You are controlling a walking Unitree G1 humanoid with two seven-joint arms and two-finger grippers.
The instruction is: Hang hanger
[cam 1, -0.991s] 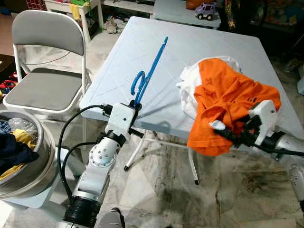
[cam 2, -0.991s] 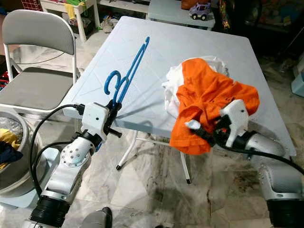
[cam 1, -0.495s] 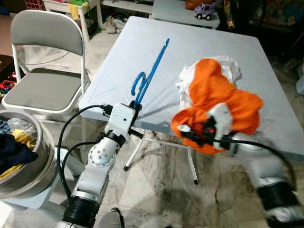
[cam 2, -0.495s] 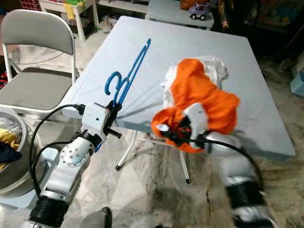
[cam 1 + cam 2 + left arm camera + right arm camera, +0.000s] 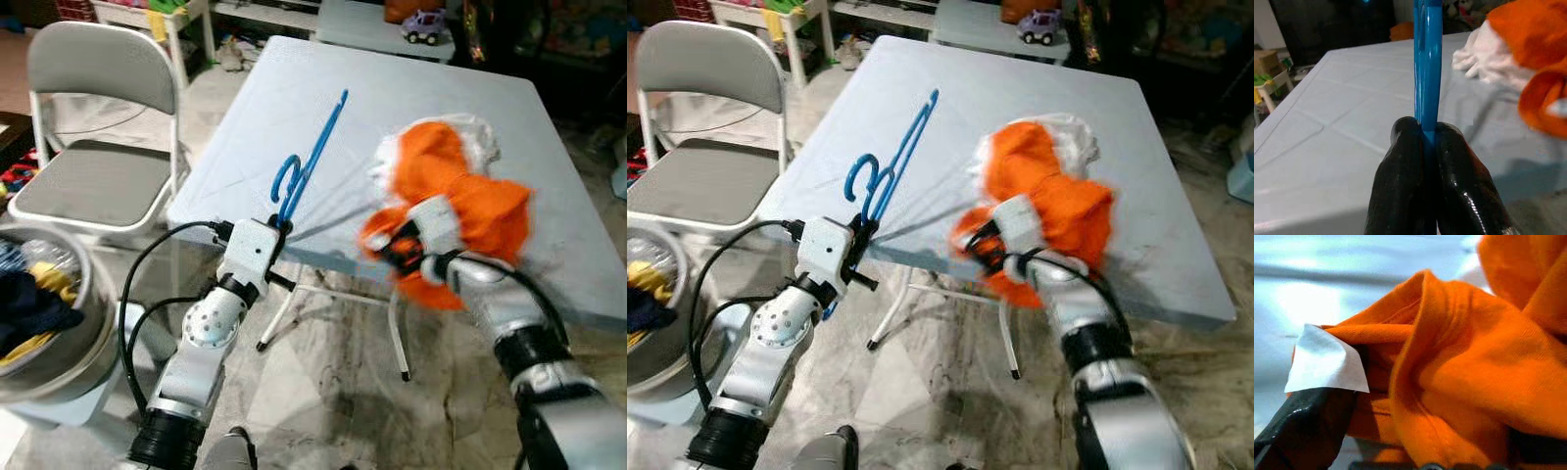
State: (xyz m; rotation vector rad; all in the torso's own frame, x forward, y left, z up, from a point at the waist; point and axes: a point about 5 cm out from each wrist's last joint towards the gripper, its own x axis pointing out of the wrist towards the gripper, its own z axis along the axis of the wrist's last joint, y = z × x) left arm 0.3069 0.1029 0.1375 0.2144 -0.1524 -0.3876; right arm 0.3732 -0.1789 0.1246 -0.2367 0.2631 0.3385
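A blue plastic hanger (image 5: 312,162) stands tilted over the pale blue folding table (image 5: 294,88), its hook to the left. My left gripper (image 5: 278,227) is shut on its lower end at the table's near edge; its black fingers (image 5: 1400,176) pinch the blue bar (image 5: 1426,73). An orange shirt (image 5: 460,211) lies bunched on the table's right side over a white garment (image 5: 1073,132). My right gripper (image 5: 392,247) is shut on a fold of the orange shirt (image 5: 1449,357) near its white label (image 5: 1327,362), just off the front edge.
A grey folding chair (image 5: 93,147) stands left of the table. A round basket (image 5: 39,323) with clothes sits at the lower left. A toy car (image 5: 426,24) rests on a second table behind. Marble floor (image 5: 333,392) lies below the table's front edge.
My right arm has swung left and forward, pulling the orange shirt's hanging edge up and toward the hanger. The left gripper and hanger have stayed put. The view is slightly blurred.
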